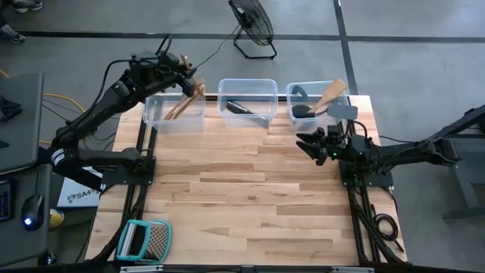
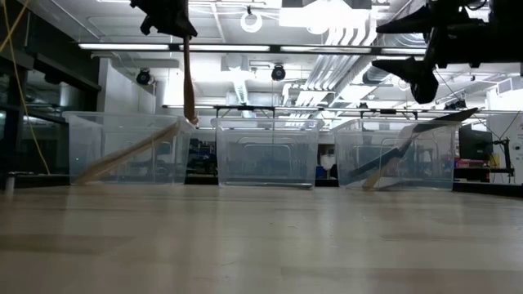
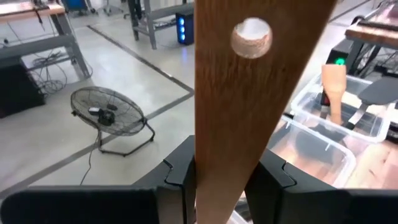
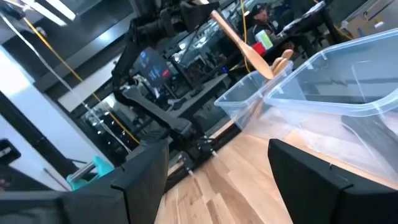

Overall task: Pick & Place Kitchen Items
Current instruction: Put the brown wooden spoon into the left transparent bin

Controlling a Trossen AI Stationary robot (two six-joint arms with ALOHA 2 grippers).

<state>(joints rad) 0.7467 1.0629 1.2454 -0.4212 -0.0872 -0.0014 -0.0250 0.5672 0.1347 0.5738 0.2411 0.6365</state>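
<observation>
Wooden butcher-block table (image 1: 250, 205) is filling the high view, and a teal-framed flat grater (image 1: 144, 241) is lying at its near left corner. Nothing else is sitting on the near half of the boards.

Farther back on the right, the right gripper (image 1: 309, 145) is hovering above the bare wood, just in front of the right-hand clear plastic bin (image 1: 362, 106). Its two dark fingers (image 4: 140, 180) are standing well apart with nothing between them.

Along the far edge, three bins are standing in a row. That right-hand bin is holding a pale wooden spatula (image 1: 331, 94) and two black plastic utensils (image 1: 342, 111), the spatula and one black utensil leaning with their ends over its rim. The middle clear plastic bin (image 1: 247, 83) is holding a dark long-handled utensil (image 1: 244, 109) lying on its floor. The left clear plastic bin (image 1: 155, 115) is holding pale wooden utensils (image 1: 179, 108) leaning against its right wall.

Above that left bin's far right corner, the left gripper (image 1: 176, 70) is clamped on a pale wooden spoon (image 2: 188, 77). In the low view the spoon is hanging almost straight down, its lower end level with the bin's rim. The left wrist view is showing a round hole (image 3: 251, 37) in the spoon's flat handle.

Beyond the table, a black floor fan (image 1: 251, 24) is standing on the grey floor.
</observation>
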